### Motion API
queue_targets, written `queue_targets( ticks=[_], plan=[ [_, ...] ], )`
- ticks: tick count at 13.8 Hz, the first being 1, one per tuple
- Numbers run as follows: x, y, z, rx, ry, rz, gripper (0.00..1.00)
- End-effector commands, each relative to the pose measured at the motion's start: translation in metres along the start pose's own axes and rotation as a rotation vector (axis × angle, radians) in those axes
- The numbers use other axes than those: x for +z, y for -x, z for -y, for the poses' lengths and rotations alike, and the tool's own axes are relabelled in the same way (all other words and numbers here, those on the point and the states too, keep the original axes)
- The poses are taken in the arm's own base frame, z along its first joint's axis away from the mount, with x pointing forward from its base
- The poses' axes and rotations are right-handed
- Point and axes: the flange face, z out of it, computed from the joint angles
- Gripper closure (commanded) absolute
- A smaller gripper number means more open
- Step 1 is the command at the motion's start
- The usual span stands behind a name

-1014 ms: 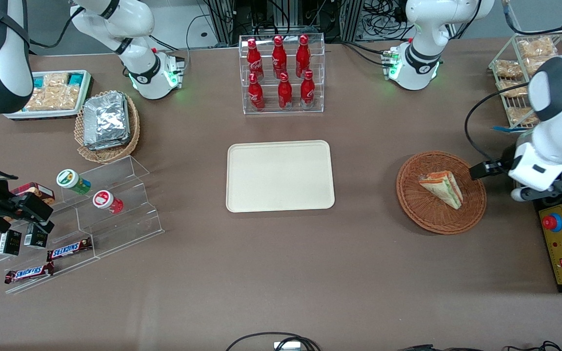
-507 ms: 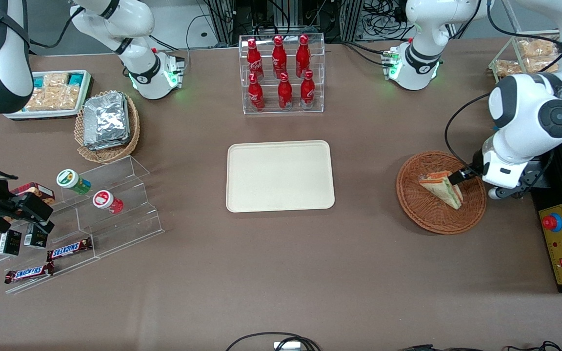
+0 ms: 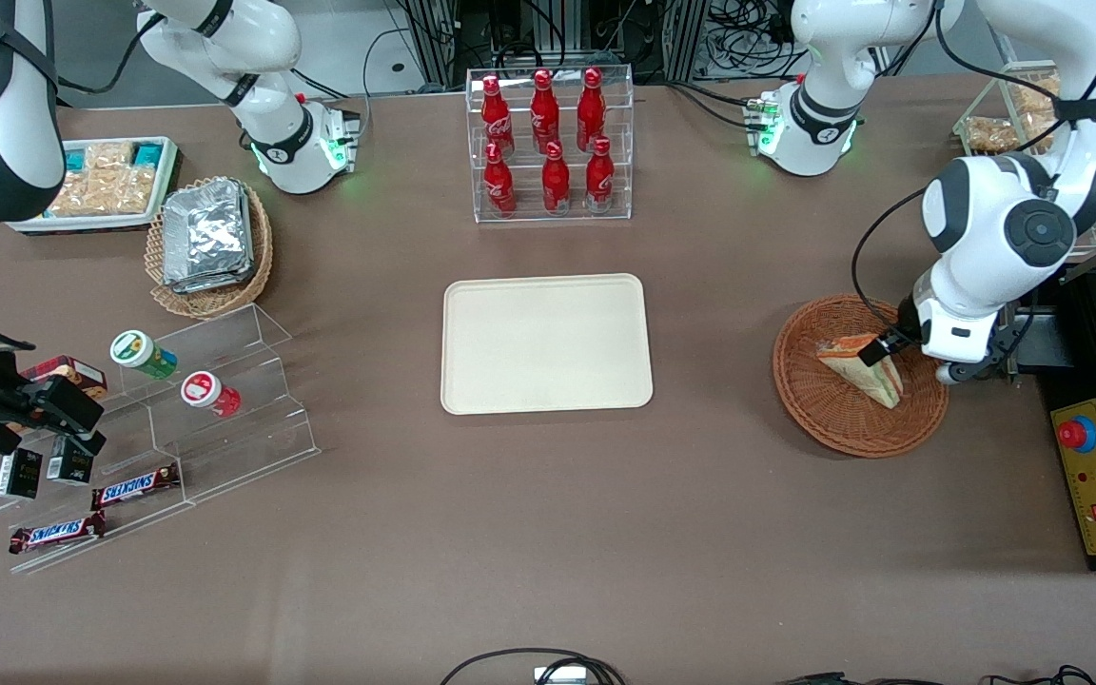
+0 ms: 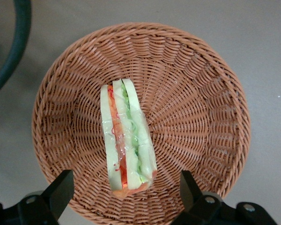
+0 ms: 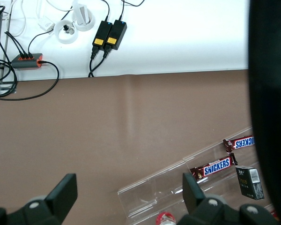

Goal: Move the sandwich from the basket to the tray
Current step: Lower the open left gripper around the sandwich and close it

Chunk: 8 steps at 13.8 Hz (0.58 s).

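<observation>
On the brown table (image 3: 548,533), the cream tray (image 3: 546,343) lies at frame centre below the rack of red bottles (image 3: 549,143), while at right the gripper (image 4: 124,197), jaws apart, hangs over the sandwich (image 3: 860,369) in the reddish basket (image 3: 833,428).

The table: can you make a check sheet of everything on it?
Surface: brown table.
Job's things: triangular white-bread sandwich in round reddish-brown wicker basket; cream rectangular tray holds nothing.
Clutter: red bottles in clear rack, foil packs in tan basket, Snickers bars.
End effector: open, above the sandwich.
Cables: black cable on the working arm.
Surroundings: red stop button.
</observation>
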Motion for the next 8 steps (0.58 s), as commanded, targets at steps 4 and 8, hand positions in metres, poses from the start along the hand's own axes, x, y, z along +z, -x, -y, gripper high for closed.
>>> queue_targets(
  ticks=[4, 8],
  plan=[
    [0.033, 0.008, 0.001, -0.049, 0.0, -0.015, 0.0],
    [0.052, 0.009, 0.002, -0.071, -0.001, -0.012, 0.0]
  ],
)
